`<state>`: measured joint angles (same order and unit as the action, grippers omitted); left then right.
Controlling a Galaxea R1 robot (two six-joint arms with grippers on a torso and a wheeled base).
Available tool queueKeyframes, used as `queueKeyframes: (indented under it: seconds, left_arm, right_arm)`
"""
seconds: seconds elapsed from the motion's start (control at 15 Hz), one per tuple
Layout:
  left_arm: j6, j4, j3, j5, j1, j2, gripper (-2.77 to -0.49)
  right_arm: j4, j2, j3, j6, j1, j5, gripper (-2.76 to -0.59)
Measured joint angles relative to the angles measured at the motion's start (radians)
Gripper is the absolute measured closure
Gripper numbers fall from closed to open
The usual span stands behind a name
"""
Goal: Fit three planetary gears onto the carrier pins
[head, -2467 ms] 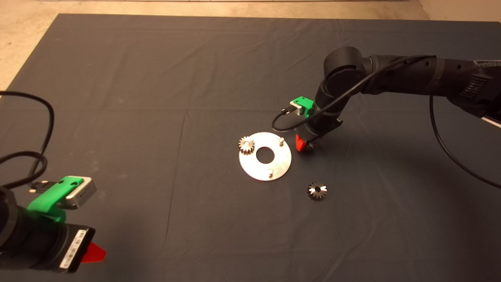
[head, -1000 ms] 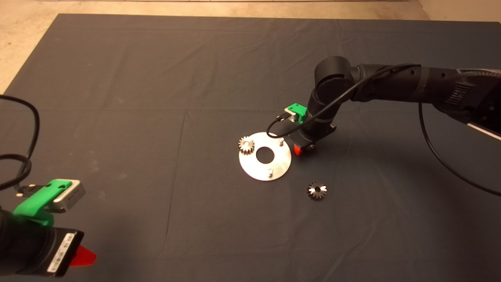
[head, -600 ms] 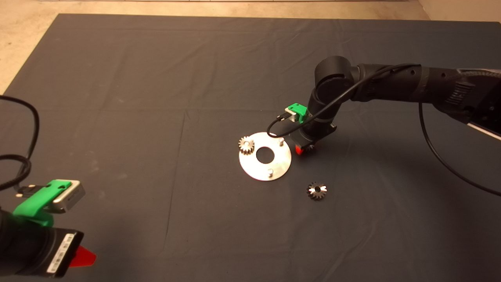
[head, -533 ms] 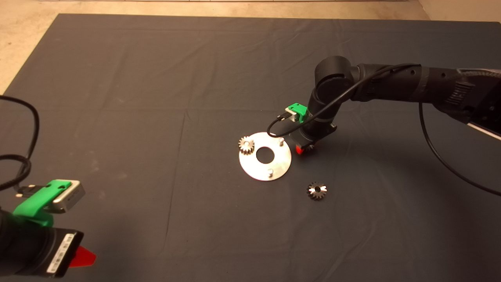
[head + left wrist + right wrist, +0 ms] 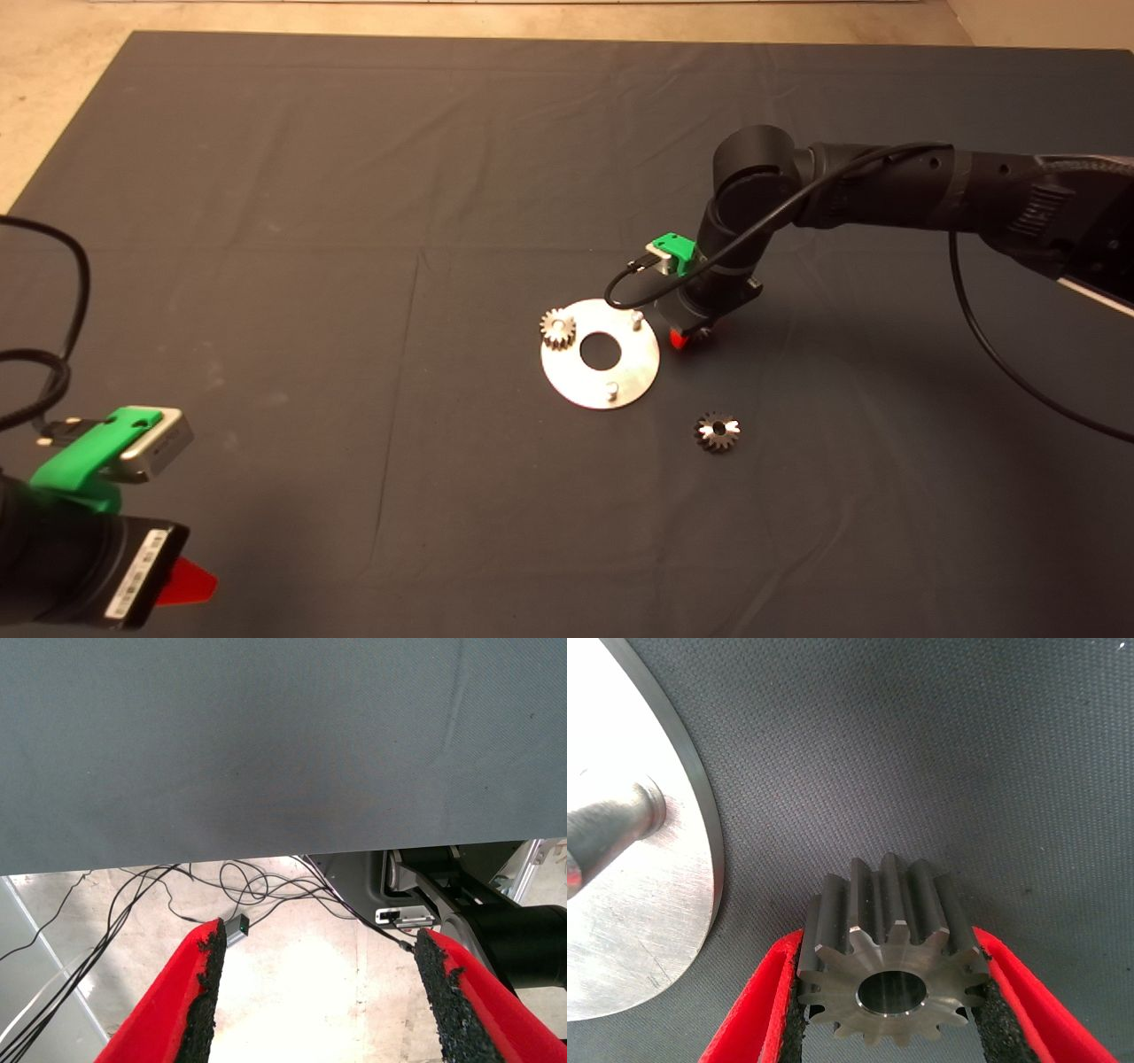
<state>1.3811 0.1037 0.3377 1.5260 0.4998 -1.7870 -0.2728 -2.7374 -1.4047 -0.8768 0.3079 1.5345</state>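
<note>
The shiny round disc point(image 5: 567, 377) lies mid-mat with the carrier pins standing on it. One planetary gear point(image 5: 557, 329) sits on the pin at its left rim. Two pins point(image 5: 636, 320) point(image 5: 611, 390) are bare. My right gripper point(image 5: 690, 337) is low over the mat just off the disc's right rim, shut on a second gear point(image 5: 890, 961), whose teeth press into both pads. In the right wrist view the disc's edge point(image 5: 656, 904) and a bare pin point(image 5: 611, 828) are close beside this gear. A third gear point(image 5: 718, 431) lies loose on the mat, nearer the front.
My left gripper point(image 5: 186, 580) waits at the lower left edge, open point(image 5: 319, 943) and holding nothing; its wrist view shows the mat's edge and floor cables point(image 5: 177, 895). The right arm point(image 5: 886, 190) reaches in from the right above the mat.
Since 2.5 s ago the right gripper has come down slightly and closed on the gear, and the left gripper has barely moved. Neither arm is moving now.
</note>
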Motion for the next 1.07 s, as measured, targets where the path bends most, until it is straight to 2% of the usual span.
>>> queueKeyframes:
  seconds: [0.27, 0.73, 1.07]
  left_arm:
    - [-0.003, -0.001, 0.000, 0.000, 0.000, 0.004, -1.46]
    - [-0.007, -0.003, 0.000, 0.000, 0.000, 0.024, -1.46]
    - [-0.010, -0.003, 0.000, 0.000, 0.000, 0.030, -1.46]
  right_arm:
    - [0.000, 0.000, 0.003, 0.000, 0.003, -0.002, -1.13]
    - [0.000, -0.014, 0.028, -0.003, 0.027, -0.008, -1.13]
    - [0.000, -0.037, 0.037, -0.003, 0.062, -0.007, -1.13]
